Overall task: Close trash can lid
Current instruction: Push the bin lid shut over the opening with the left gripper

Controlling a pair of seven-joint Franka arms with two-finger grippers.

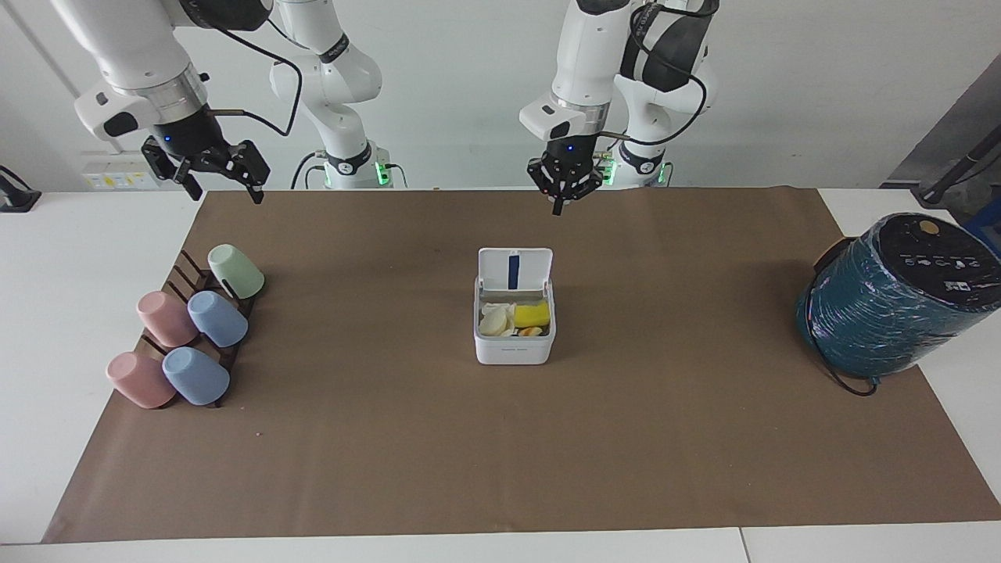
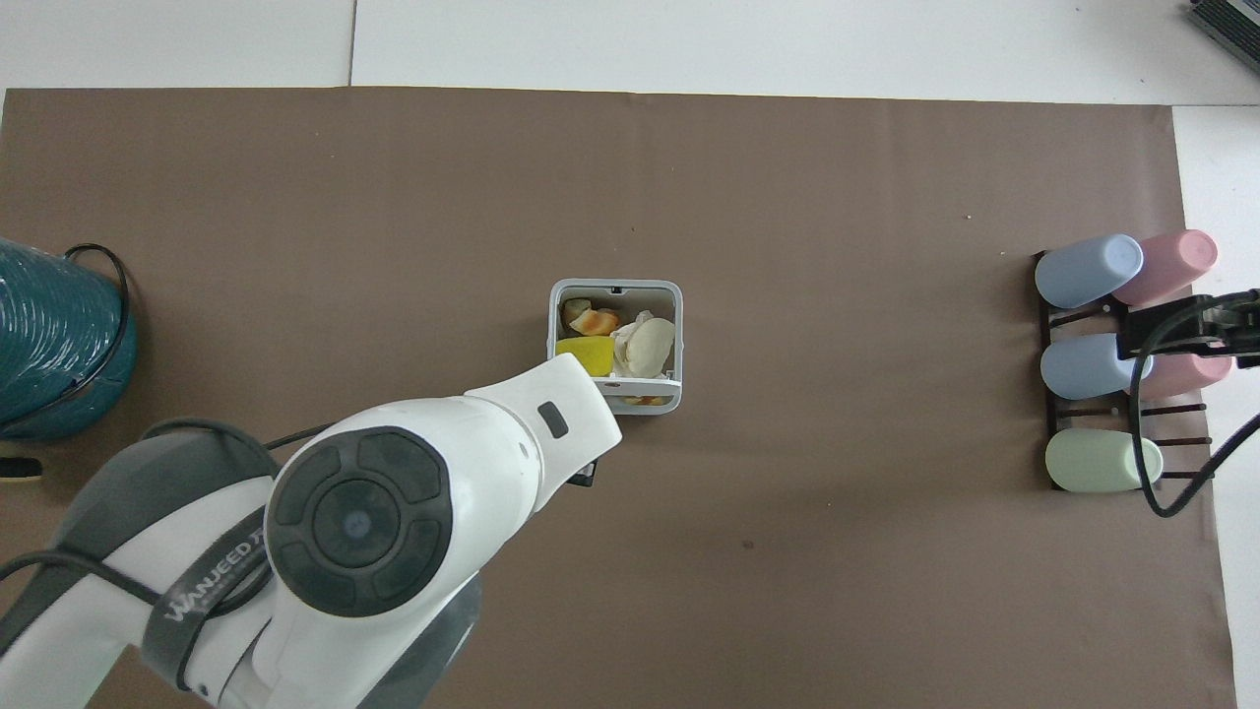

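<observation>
The small white trash can (image 1: 514, 348) stands mid-table on the brown mat, and also shows in the overhead view (image 2: 615, 288). Its lid (image 1: 514, 270) stands upright and open, with the blue strip facing away from the robots. Yellow and pale scraps lie inside the can. My left gripper (image 1: 557, 205) hangs in the air, shut and empty, over the mat beside the lid and apart from it. In the overhead view the left arm's wrist (image 2: 536, 423) covers one corner of the can. My right gripper (image 1: 223, 186) waits open and empty over the mat's corner, above the cup rack.
A black rack (image 1: 188, 274) with several pastel cups (image 1: 217, 318) lies at the right arm's end of the table. A large teal-wrapped cylinder with a black top (image 1: 899, 293) and a black cable stands at the left arm's end. The brown mat (image 1: 500, 453) covers most of the table.
</observation>
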